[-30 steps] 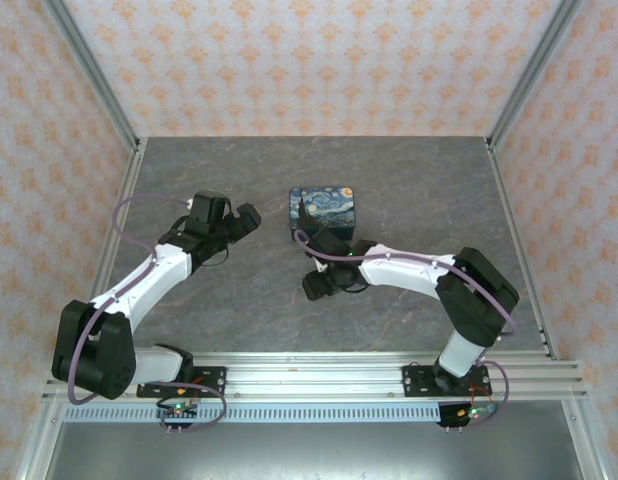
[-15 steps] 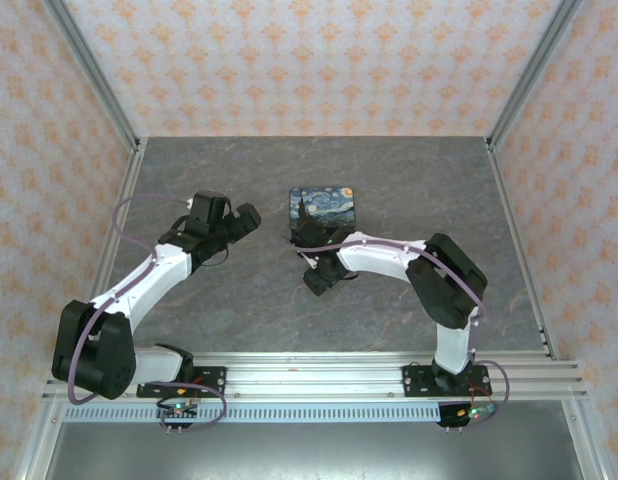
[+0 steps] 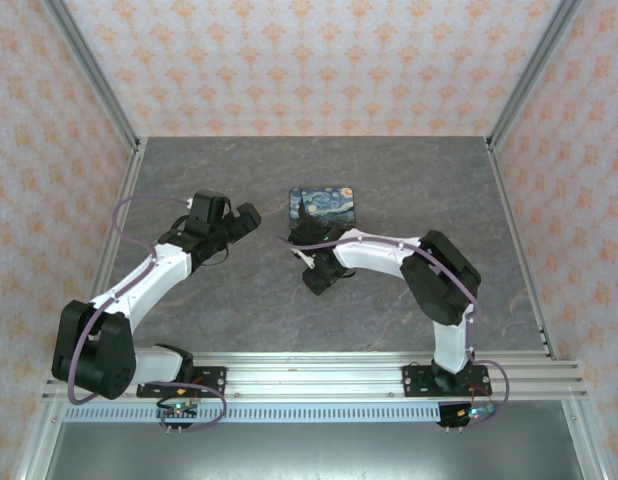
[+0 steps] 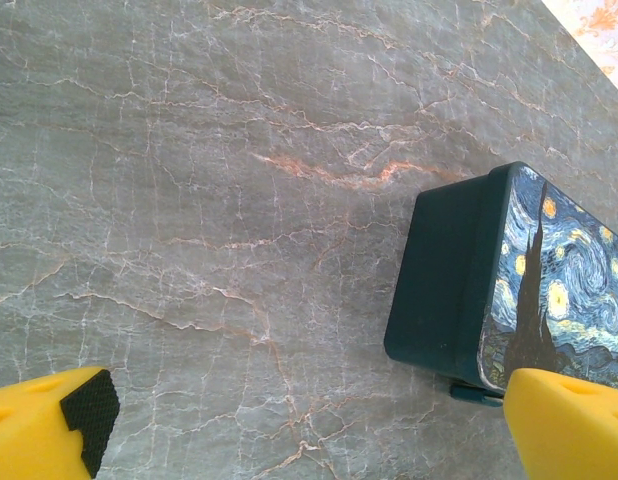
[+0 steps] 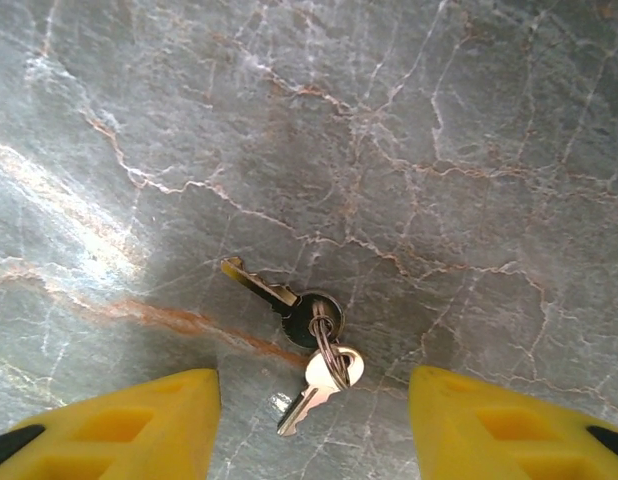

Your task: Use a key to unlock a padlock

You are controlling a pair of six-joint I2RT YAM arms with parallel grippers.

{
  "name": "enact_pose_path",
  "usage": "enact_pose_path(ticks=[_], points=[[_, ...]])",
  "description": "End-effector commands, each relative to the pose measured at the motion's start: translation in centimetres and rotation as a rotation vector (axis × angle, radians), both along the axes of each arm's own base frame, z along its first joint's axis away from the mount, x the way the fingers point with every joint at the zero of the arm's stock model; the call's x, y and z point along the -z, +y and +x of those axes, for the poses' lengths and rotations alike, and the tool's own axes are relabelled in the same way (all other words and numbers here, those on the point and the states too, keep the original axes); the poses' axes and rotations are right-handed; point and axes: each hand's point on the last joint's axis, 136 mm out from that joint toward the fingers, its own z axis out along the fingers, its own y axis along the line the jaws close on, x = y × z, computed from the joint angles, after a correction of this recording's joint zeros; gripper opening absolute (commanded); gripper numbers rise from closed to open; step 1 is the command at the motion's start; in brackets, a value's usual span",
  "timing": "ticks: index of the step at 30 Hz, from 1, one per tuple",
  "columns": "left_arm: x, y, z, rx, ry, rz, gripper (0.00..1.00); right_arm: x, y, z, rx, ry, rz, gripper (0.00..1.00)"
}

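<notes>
Worktop: grey marbled surface.

Right fingers: about half open, holding nothing. The two yellow fingertips stand on either side of the key set and touch no part of it. From above, the right fingers are near the middle of the worktop, just on the near side of the tin.

Key: pale metal, lying flat on the worktop between the right fingertips. A split ring joins it to a second key with a dark head. The second key's blade points away toward the upper left of the right wrist view.

Left fingers: spread wide, holding nothing. One fingertip carries a black pad. From above, the left fingers are to the left of the tin and clear of it.

Tin: dark green sides, closed, with a starry-night print on the lid. It stands toward the far edge of the worktop, near the centre line.
</notes>
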Motion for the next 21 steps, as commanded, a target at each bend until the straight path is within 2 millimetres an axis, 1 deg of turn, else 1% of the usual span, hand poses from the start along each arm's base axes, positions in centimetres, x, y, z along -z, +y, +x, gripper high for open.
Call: enact_pose_path(ticks=[1, 8, 16, 18, 21], points=[[-0.8, 0.2, 0.5, -0.006, -0.014, 0.002, 1.0, 0.4, 0.2, 1.7, 0.046, -0.005, 0.033, 0.52], [-0.6, 0.0, 0.7, -0.006, -0.012, -0.011, 1.0, 0.4, 0.4, 2.6, 0.076, 0.004, 0.067, 0.49], [-0.4, -0.1, 0.8, -0.006, -0.009, -0.02, 1.0, 0.5, 1.2, 3.1, 0.079, 0.015, 0.088, 0.44], [-0.4, -0.1, 0.8, -0.007, -0.008, -0.02, 1.0, 0.6, 1.4, 3.0, 0.077, 0.02, 0.09, 0.42], [-0.3, -0.2, 0.8, -0.007, -0.008, -0.024, 1.0, 0.7, 1.7, 2.9, 0.08, 0.032, 0.103, 0.36]])
